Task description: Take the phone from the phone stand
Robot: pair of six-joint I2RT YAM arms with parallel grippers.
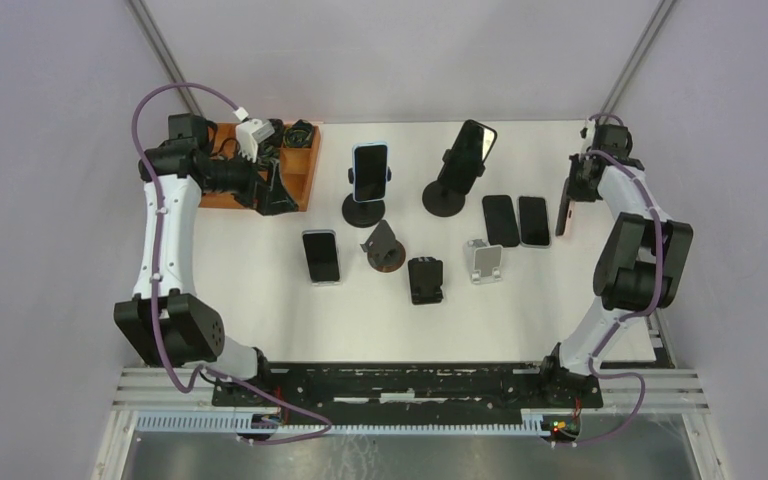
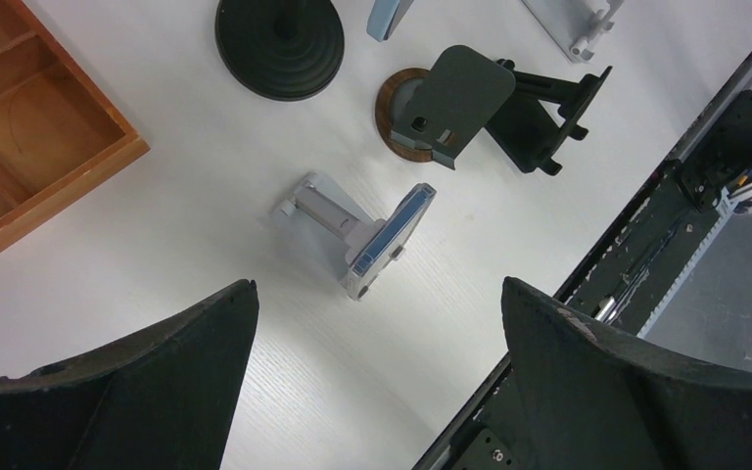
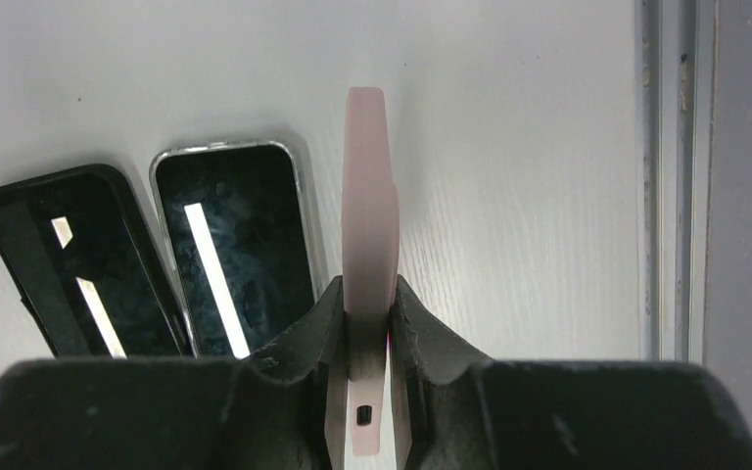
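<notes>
My right gripper (image 3: pixel 367 304) is shut on a pink phone (image 3: pixel 369 196), held edge-on above the table's right side. From above, that phone (image 1: pixel 563 212) hangs in the right gripper (image 1: pixel 566 205), right of two phones lying flat. A small white phone stand (image 1: pixel 483 260) stands empty near the middle. My left gripper (image 1: pixel 278 195) hovers open beside the wooden tray, holding nothing. Between its wide black fingers (image 2: pixel 157 382) I see a blue-edged phone (image 2: pixel 392 233) on a low white stand (image 2: pixel 318 204).
Two tall black stands carry a blue phone (image 1: pixel 369 172) and a black phone (image 1: pixel 471 148). Two phones (image 3: pixel 78 259) (image 3: pixel 235 245) lie flat left of the pink one. Empty dark stands (image 1: pixel 384 246) (image 1: pixel 425 279) sit mid-table. The wooden tray (image 1: pixel 300 175) is back left; the table's edge rail (image 3: pixel 666 176) is right.
</notes>
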